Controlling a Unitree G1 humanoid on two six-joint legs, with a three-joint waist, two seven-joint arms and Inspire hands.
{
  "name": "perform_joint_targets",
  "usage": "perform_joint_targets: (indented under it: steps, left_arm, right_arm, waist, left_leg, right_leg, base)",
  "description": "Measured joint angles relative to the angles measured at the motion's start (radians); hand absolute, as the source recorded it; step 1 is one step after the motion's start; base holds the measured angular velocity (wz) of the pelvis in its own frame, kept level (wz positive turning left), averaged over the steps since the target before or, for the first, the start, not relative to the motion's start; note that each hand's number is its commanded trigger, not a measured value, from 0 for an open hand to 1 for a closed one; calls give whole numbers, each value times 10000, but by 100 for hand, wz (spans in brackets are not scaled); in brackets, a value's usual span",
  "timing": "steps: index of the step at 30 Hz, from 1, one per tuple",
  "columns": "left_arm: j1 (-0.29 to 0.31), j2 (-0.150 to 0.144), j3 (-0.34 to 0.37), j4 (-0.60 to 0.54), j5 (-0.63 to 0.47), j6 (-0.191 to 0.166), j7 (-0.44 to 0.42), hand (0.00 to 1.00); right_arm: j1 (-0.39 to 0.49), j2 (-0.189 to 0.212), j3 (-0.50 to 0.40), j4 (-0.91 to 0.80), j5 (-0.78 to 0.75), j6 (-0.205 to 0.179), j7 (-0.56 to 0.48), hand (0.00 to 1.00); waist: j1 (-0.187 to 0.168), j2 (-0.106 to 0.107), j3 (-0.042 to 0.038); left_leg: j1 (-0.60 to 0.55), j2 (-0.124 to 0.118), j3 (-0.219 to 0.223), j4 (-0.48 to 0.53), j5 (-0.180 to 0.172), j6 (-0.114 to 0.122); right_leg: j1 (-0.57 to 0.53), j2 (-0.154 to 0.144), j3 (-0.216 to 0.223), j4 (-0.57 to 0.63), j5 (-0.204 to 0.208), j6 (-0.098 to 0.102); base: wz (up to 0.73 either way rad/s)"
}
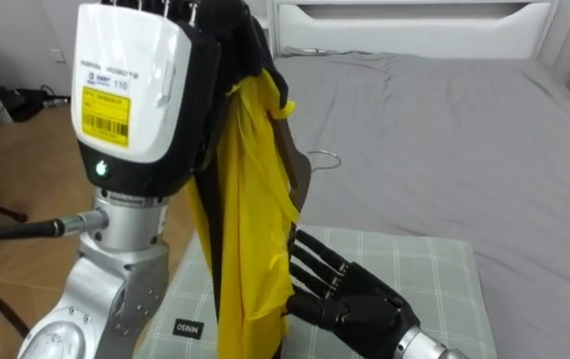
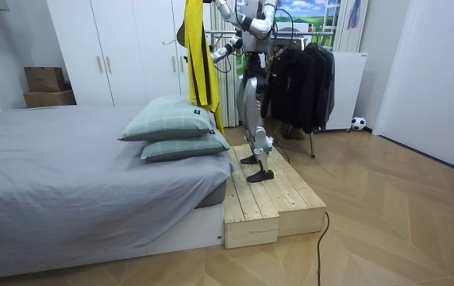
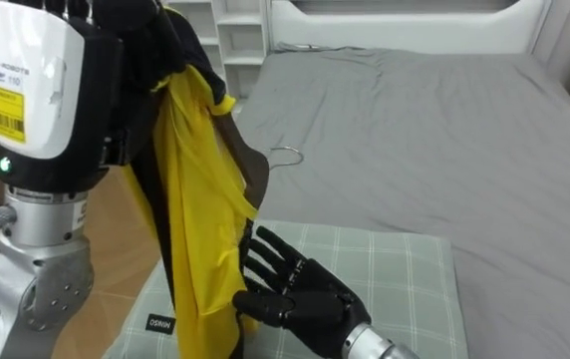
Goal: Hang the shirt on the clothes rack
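My left hand [image 1: 165, 12] is raised at the top edge, and the yellow garment [image 1: 250, 199] hangs down from it over the checked pillow [image 1: 415, 269] on the bed [image 1: 464, 130]. That hand's fingers are closed. A brown hanger [image 1: 298, 179] sits inside the cloth. My right hand [image 1: 350, 294] is released, its straight fingers touching the garment's lower part. I stand on a wooden platform [image 2: 267, 199].

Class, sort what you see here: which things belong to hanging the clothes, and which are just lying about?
Job in hand: yellow garment, hanger, raised left hand, right hand, probably the dark clothes on a rack.
Lying about: pillows, bed, ball, cardboard boxes.
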Motion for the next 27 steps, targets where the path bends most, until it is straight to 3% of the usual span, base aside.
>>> perform_joint_targets:
  steps: [6,19,27]
  left_arm:
    - [0,-63,20,-22,2,-1,-140,100]
    - [-2,-105,34,-56,-4,-90,-883,100]
    - [-2,-160,14,-159,17,-208,-891,100]
  right_arm:
    - [56,-5,-2,195,-34,12,0,0]
    - [135,9,-3,194,-157,10,1,0]
    - [134,312,32,171,-151,0,-170,0]
  waist:
    - [-1,111,23]
    - [-6,104,48]
    - [-7,89,67]
  left_leg:
    - [-9,1,5,2,4,-5]
    - [-15,0,2,-16,4,-5]
    - [-19,3,82,-39,4,-5]
  right_leg:
    - [-5,2,-16,-6,0,0]
    - [-26,3,6,-10,0,0]
    - [-95,8,262,-6,0,0]
  base:
    - [0]
    - [0]
    - [-3]
